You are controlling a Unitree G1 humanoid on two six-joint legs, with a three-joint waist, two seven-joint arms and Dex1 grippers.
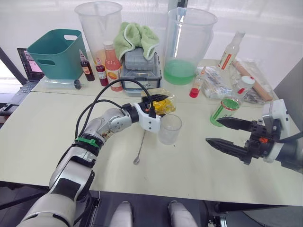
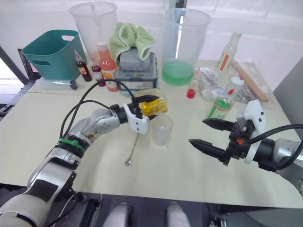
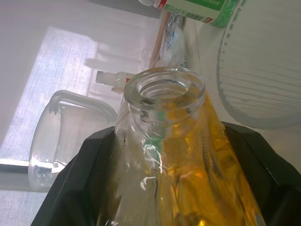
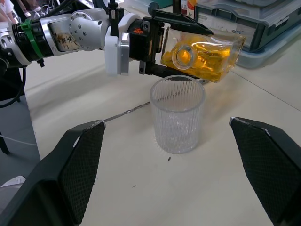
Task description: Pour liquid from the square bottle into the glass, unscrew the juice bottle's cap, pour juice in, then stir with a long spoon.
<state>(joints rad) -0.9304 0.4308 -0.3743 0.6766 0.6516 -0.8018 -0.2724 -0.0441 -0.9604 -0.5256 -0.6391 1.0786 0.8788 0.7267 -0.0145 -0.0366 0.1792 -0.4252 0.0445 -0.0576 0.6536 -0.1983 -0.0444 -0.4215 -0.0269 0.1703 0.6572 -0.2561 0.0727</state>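
My left gripper point(image 1: 158, 105) is shut on the square bottle point(image 1: 164, 106) of yellow liquid. The bottle lies tilted on its side with its open mouth point(image 4: 183, 55) just above and behind the rim of the glass point(image 1: 169, 129). The glass stands upright and looks empty. The long spoon point(image 1: 140, 148) lies flat on the table under my left wrist. The juice bottle point(image 1: 226, 108), green with its white cap point(image 1: 246, 81) on, stands at the right. My right gripper point(image 1: 218, 132) hangs open beside it, to the right of the glass, holding nothing.
Two large clear pitchers point(image 1: 188, 45) stand at the back, one holding green liquid. A teal bin point(image 1: 57, 54), small dark red bottles point(image 1: 87, 68), an orange-pink bottle point(image 1: 112, 66), a grey case point(image 1: 139, 71) under a green cloth, and plastic packets point(image 1: 215, 85) crowd the far side.
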